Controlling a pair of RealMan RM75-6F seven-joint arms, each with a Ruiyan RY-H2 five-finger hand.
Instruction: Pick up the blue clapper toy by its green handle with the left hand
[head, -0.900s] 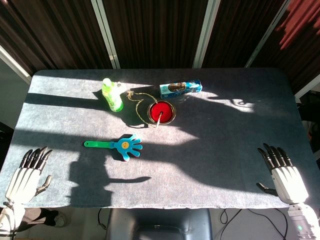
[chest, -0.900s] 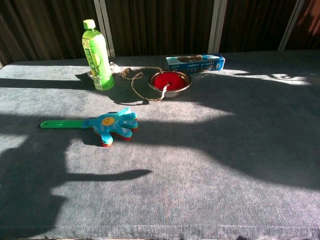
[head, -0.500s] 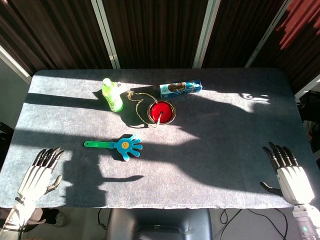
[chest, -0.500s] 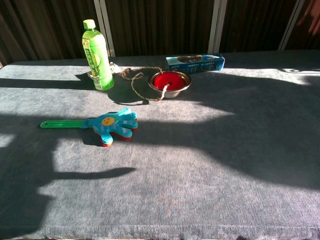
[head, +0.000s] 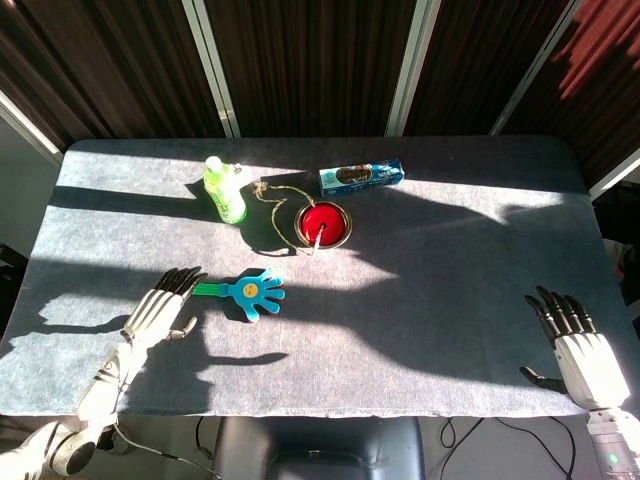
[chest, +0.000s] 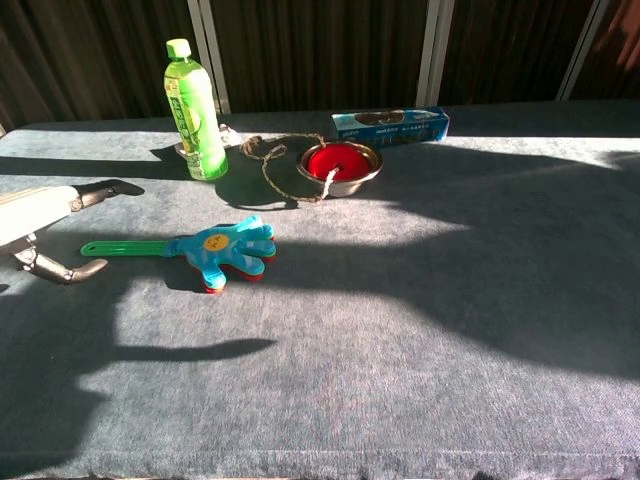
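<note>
Grey felt covers the worktop (head: 420, 300), striped with hard sunlight and shadow, and nothing on it has been lifted yet. Your right hand (head: 575, 350) waits at the near edge, well away from the clapper toy (head: 250, 292) on its right side, fingers spread and empty. Your left hand (head: 160, 305) is extended over the felt with fingers apart and thumb out, holding nothing; in the head view its fingertips reach the tip of the green handle (chest: 125, 246), while the chest view shows the handle's end lying between fingers and thumb, contact unclear. The toy lies flat, blue palm pointing away from that hand. Grasp and lift both remain. Beyond the toy stand a green bottle (head: 225, 190), a red bowl (head: 323, 224) with a cord trailing, and a blue box (head: 361, 176).
</note>
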